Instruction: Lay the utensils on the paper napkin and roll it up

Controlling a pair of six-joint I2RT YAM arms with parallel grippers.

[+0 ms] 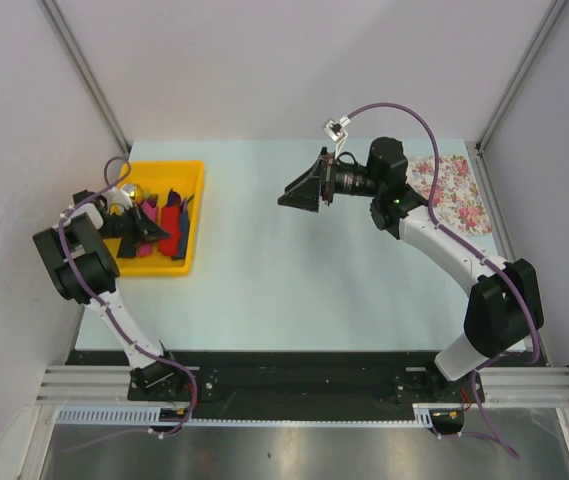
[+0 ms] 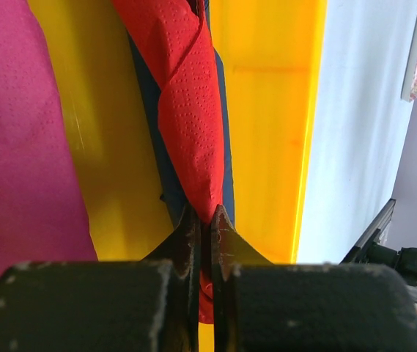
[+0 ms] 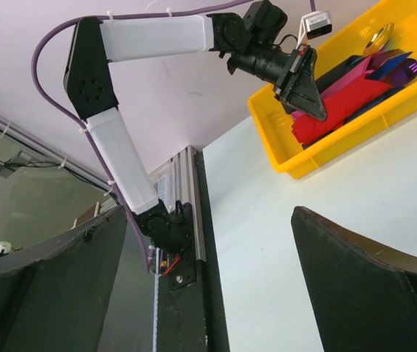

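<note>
1. Overhead, the pale counter [image 1: 294, 290] fills the middle of the top view, with both arm bases at its 6 o'clock edge.
2. A yellow bin [image 1: 195, 225] sits at the counter's 9 o'clock side. It holds a row of rolled coloured napkins and a shiny rounded metal piece [image 1: 129, 193]; I cannot tell whether that piece is a utensil.
3. A white floral sheet [image 1: 454, 190] lies flat at 2 o'clock, partly hidden behind the right arm.
4. The right gripper [image 1: 299, 193] hangs above the counter toward 12 o'clock and points at 9 o'clock. Its fingers are spread wide with nothing between them.
5. The left gripper [image 2: 207, 220] reaches into the bin, its fingers pressed together on a crumpled edge of the red paper napkin [image 2: 190, 88].
6. That napkin lies in the bin, twisted over a dark blue napkin [image 2: 148, 103]. In the left wrist view a magenta napkin [image 2: 17, 147] lies at its 9 o'clock.
</note>
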